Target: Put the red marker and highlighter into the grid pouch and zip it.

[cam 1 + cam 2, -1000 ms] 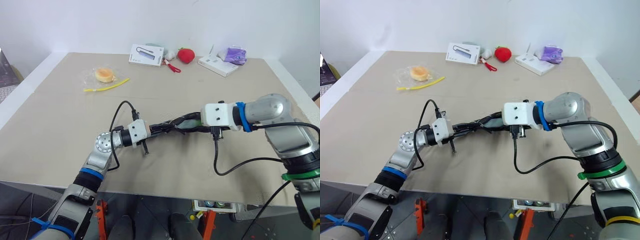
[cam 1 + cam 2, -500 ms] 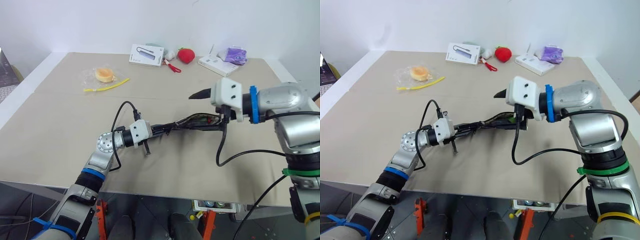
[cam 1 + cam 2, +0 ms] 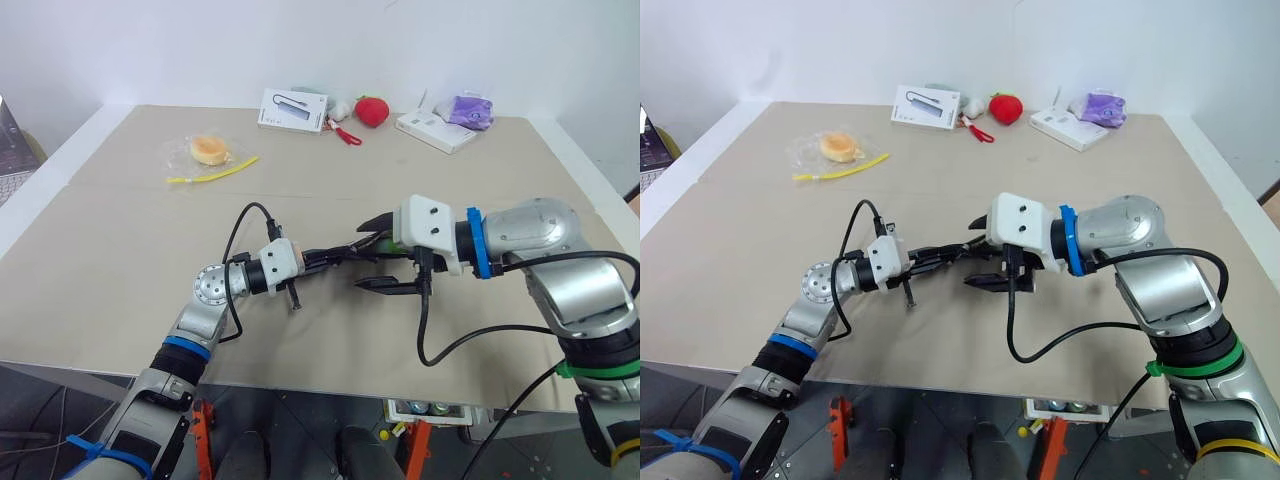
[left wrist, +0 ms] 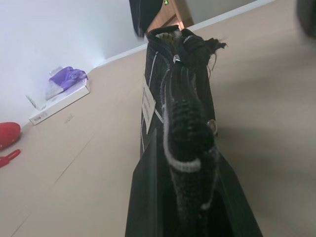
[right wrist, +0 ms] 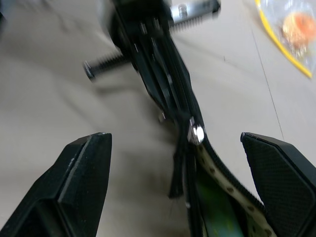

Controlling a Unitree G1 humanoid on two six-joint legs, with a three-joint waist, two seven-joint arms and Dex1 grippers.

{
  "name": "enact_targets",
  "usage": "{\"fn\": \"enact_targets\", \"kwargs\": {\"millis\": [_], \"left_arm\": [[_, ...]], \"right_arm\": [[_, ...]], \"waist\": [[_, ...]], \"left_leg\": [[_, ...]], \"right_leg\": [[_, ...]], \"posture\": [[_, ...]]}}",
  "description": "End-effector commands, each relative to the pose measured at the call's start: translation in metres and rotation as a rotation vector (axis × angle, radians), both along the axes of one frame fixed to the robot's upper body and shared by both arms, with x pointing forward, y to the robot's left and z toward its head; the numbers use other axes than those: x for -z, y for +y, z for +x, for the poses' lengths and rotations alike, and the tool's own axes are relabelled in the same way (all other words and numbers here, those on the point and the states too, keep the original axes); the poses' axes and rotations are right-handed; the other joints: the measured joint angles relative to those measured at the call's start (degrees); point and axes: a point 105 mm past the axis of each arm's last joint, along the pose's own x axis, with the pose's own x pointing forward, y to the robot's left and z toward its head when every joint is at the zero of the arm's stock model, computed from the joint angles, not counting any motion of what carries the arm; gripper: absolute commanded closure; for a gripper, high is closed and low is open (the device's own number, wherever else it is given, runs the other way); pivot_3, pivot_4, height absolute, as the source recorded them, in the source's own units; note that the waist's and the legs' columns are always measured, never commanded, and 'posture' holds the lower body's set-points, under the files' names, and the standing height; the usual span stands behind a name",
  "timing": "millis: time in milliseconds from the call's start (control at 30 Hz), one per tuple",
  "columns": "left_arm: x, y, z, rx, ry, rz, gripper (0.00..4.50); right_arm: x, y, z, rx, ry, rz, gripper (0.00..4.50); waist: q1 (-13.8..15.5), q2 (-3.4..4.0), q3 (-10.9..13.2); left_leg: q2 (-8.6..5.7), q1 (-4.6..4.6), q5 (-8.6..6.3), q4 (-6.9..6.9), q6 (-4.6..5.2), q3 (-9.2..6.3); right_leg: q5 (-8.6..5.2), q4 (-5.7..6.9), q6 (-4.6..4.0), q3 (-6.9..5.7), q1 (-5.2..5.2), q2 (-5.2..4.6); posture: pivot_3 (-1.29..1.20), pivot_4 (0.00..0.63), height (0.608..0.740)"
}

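The grid pouch [image 3: 350, 250] hangs level above the table, black with white grid lines and a white label [image 4: 146, 98]. My left gripper [image 3: 312, 262] is shut on its left end. My right gripper [image 3: 378, 255] is open, one finger on either side of the pouch near its right end, touching nothing. In the right wrist view the zipper pull [image 5: 196, 132] sits between the open fingers [image 5: 84, 173], and the pouch mouth gapes, with a pale dotted lining. The highlighter [image 5: 217, 223] shows green inside it. The red marker is hidden.
A bun in a clear bag with a yellow strip [image 3: 208, 150] lies at the far left. Along the back edge are a white box [image 3: 293, 110], a red strawberry plush [image 3: 372, 110] and a white box with a purple item [image 3: 470, 110].
My right gripper opened, rose off the pouch's right end, then came back down and leftward to straddle the pouch. The left gripper and the pouch stayed where they were.
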Motion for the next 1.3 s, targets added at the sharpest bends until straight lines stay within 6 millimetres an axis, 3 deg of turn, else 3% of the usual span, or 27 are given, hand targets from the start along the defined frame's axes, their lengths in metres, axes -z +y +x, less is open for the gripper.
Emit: {"fn": "enact_targets", "kwargs": {"millis": [33,200,300,533,733,933,1067,1200,1300], "left_arm": [[-0.015,0.0,-0.003,0.004,-0.05,-0.034,4.5],[-0.015,0.001,-0.003,0.002,-0.048,-0.032,4.5],[-0.015,0.001,-0.003,0.002,-0.048,-0.031,4.5],[-0.014,0.001,-0.003,0.005,-0.047,-0.029,4.5],[-0.015,0.001,-0.002,0.008,-0.05,-0.027,4.5],[-0.014,0.001,-0.003,0.01,-0.049,-0.028,4.5],[-0.014,0.001,-0.004,0.01,-0.048,-0.029,4.5],[-0.013,0.001,-0.004,0.013,-0.045,-0.027,4.5],[-0.013,0.001,-0.004,0.019,-0.041,-0.023,4.5]], "right_arm": [[-0.007,-0.003,0.003,0.008,-0.06,-0.012,0.52],[-0.01,-0.007,0.004,0.016,-0.065,-0.011,2.8],[-0.017,-0.01,0.002,0.016,-0.067,0.006,4.4],[-0.022,-0.022,0.003,0.039,-0.062,0.016,4.46],[-0.027,-0.052,0.012,0.142,-0.06,0.016,4.46],[-0.026,-0.118,0.029,0.372,-0.074,-0.037,4.46],[-0.033,-0.142,0.03,0.444,-0.083,-0.024,4.46],[-0.035,-0.147,0.028,0.462,-0.076,-0.01,4.46],[-0.034,-0.137,0.022,0.426,-0.046,0.034,4.46]], "waist": [[0.0,0.0,0.0],[0.0,0.0,0.0],[0.0,0.0,0.0],[0.0,-0.01,0.0],[0.0,-0.01,0.0],[0.1,-0.02,0.0],[-0.1,-0.02,0.0],[-0.1,-0.02,0.0],[-0.1,-0.02,0.0]], "left_leg": [[0.0,0.0,0.0,0.0,0.0,0.0],[0.0,0.0,0.0,-0.01,0.0,0.0],[0.0,-0.01,0.0,-0.01,0.0,0.0],[0.0,0.0,0.0,-0.01,0.0,0.0],[-0.01,0.0,0.0,-0.01,0.0,0.0],[-0.01,-0.01,0.0,-0.01,0.0,0.02],[-0.02,0.0,0.0,-0.02,0.0,0.05],[0.01,0.04,-0.01,-0.05,0.01,0.06],[0.0,0.03,-0.01,-0.02,0.01,0.06]], "right_leg": [[0.0,0.0,-0.01,0.0,0.0,0.0],[0.02,0.0,-0.05,0.0,0.0,0.0],[0.02,0.0,-0.05,0.0,0.0,0.0],[0.02,0.0,-0.04,0.0,0.01,-0.01],[0.02,0.0,-0.05,0.0,0.01,-0.01],[0.02,-0.01,-0.04,0.01,0.01,-0.03],[0.02,-0.01,-0.05,0.04,0.0,-0.03],[0.01,-0.01,-0.06,0.05,-0.01,0.02],[0.0,-0.01,-0.03,0.06,0.01,0.0]], "posture": [[0.0,0.15,0.734],[0.0,0.15,0.734],[0.0,0.15,0.734],[0.0,0.15,0.734],[0.0,0.15,0.734],[0.0,0.15,0.734],[0.0,0.15,0.734],[0.0,0.15,0.734],[0.0,0.15,0.734]]}}
